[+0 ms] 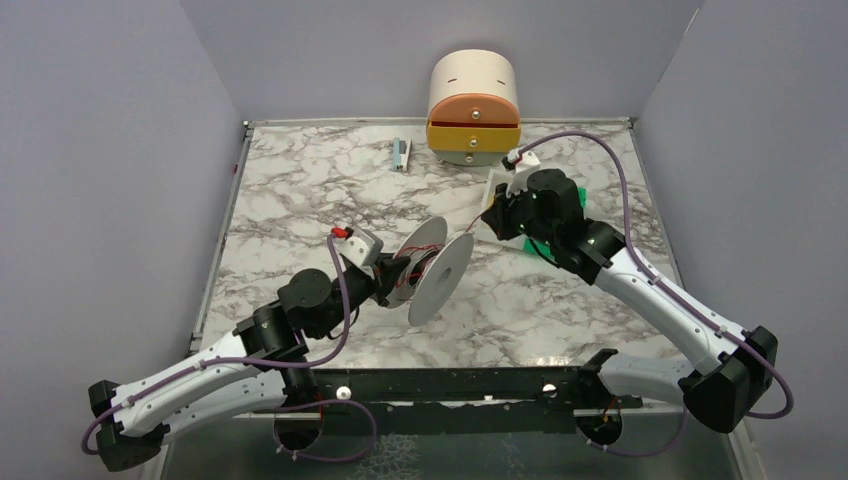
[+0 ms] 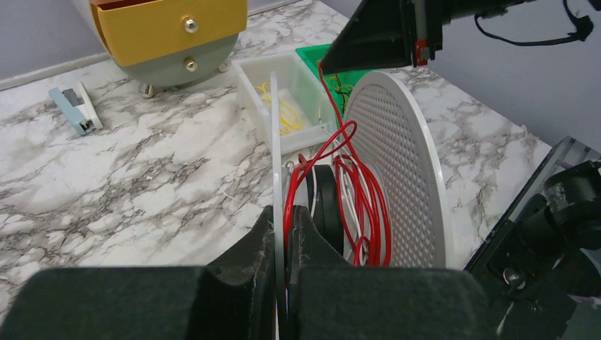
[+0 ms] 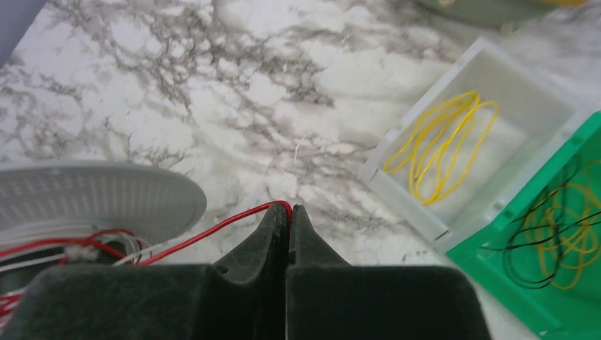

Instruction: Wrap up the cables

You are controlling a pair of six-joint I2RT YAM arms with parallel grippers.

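Note:
A white spool (image 1: pixel 432 266) with two round flanges is held up in the air over the table's middle. Thin red cable (image 2: pixel 365 202) is looped loosely around its dark hub, with a few white strands. My left gripper (image 2: pixel 285 216) is shut on the spool's near flange (image 2: pixel 276 142), gripping its thin edge. My right gripper (image 3: pixel 288 211) is shut on the red cable (image 3: pixel 212 231), which runs taut from the fingertips leftward to the spool (image 3: pixel 92 198). In the top view the right gripper (image 1: pixel 492 218) sits just right of the spool.
A clear bin (image 3: pixel 482 134) with yellow wires and a green bin (image 3: pixel 560 241) with black and yellow wires sit right of the spool. A round cream and orange drawer unit (image 1: pixel 473 108) stands at the back. A small grey-blue clip (image 1: pixel 401 153) lies at its left.

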